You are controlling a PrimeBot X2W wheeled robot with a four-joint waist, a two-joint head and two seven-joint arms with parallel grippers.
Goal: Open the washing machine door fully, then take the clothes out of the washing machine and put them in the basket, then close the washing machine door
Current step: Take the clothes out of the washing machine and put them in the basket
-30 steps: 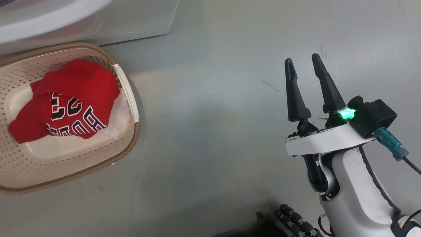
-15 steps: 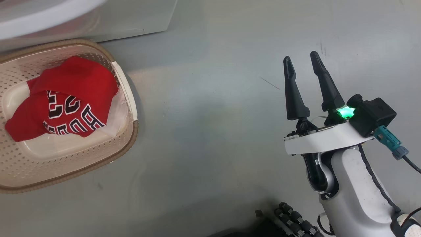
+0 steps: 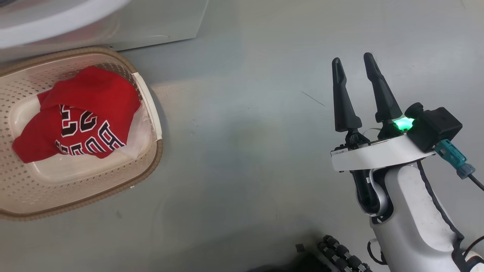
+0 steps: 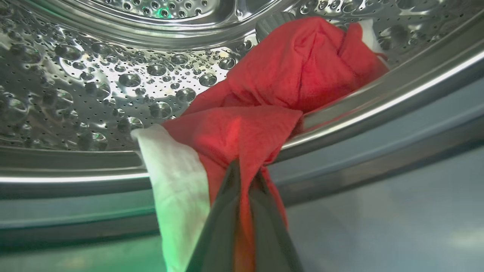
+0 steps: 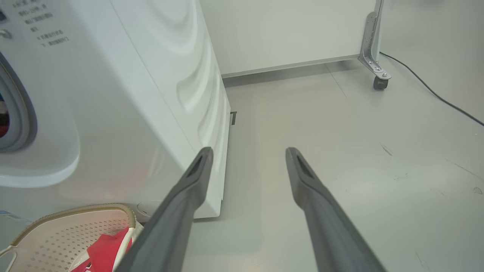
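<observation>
Bright, even light all round, soft shadow right of the basket (image 3: 75, 185). Steel drum (image 4: 94, 94) has some glare, close-up fingers (image 4: 221, 226) blurry.

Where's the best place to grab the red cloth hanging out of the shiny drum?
Pinch the loose fold of the crumpled red cloth garment that drapes over the perforated steel drum's front lip, coming from outside the opening. That fold hangs toward you, while the rest is bunched deeper. The left gripper's jaws are shut on it there.

a lab-like test room: bare grey floor (image 5: 340, 151), wheeled white partition (image 5: 287, 30), loose cable (image 5: 435, 94), washing machine (image 5: 132, 94).
</observation>
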